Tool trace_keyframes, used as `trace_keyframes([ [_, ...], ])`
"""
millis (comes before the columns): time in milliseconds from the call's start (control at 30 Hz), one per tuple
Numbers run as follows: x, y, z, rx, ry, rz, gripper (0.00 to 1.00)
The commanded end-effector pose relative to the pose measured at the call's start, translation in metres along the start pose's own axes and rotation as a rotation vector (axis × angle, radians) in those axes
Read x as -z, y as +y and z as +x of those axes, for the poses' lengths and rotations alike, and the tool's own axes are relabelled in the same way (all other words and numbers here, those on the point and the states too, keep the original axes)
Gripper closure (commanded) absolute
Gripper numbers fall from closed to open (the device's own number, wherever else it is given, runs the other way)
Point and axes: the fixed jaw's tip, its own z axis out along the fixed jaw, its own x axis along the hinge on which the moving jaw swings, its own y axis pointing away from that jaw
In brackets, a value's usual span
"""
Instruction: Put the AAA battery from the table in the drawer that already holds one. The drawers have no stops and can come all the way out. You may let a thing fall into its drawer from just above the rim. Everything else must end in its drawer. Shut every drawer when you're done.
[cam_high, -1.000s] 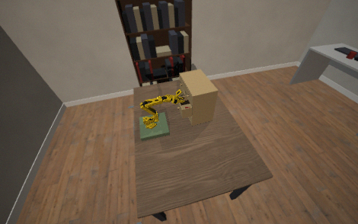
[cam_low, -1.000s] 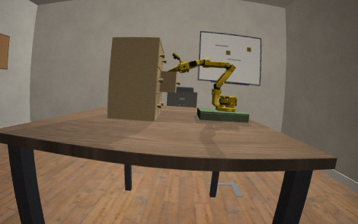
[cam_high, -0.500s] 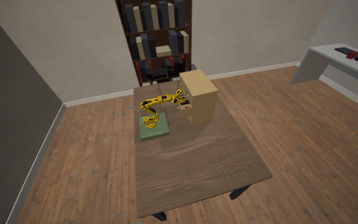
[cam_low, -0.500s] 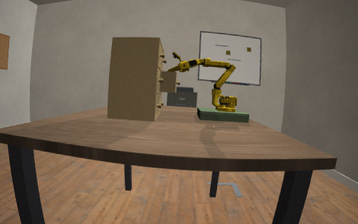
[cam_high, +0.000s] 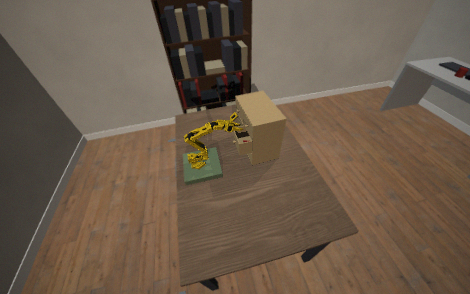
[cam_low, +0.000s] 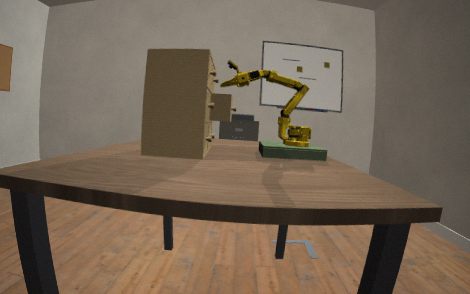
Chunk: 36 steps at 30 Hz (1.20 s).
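A tan drawer cabinet (cam_high: 262, 127) stands on the wooden table; it also shows in the exterior view (cam_low: 175, 102). One of its drawers (cam_low: 222, 107) is pulled partly out toward the arm, and it shows in the top view (cam_high: 243, 140) with something red at its front. My yellow arm reaches from its green base (cam_high: 202, 167) to the upper drawer fronts. My gripper (cam_low: 227, 75) is open, with its jaws slightly apart and nothing between them, just in front of an upper knob, above the pulled-out drawer. I cannot see the AAA battery in either view.
A bookshelf (cam_high: 207, 50) stands behind the table against the wall. A white desk (cam_high: 440, 75) is at the far right. A whiteboard (cam_low: 302, 75) hangs behind the arm, and a grey box (cam_low: 239, 129) shows beyond the cabinet.
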Motion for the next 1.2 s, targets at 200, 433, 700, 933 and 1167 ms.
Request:
trace_keyframes([
  [200,0.0,0.0,-0.001,-0.001,0.006,-0.002,0.77],
  [433,0.003,0.0,-0.001,-0.001,0.006,-0.002,0.77],
  [700,0.023,0.0,0.0,0.0,0.006,-0.001,0.77],
  [933,0.038,0.0,0.003,0.0,0.006,-0.001,0.77],
  [1167,0.053,0.0,0.007,0.001,0.006,0.0,0.77],
])
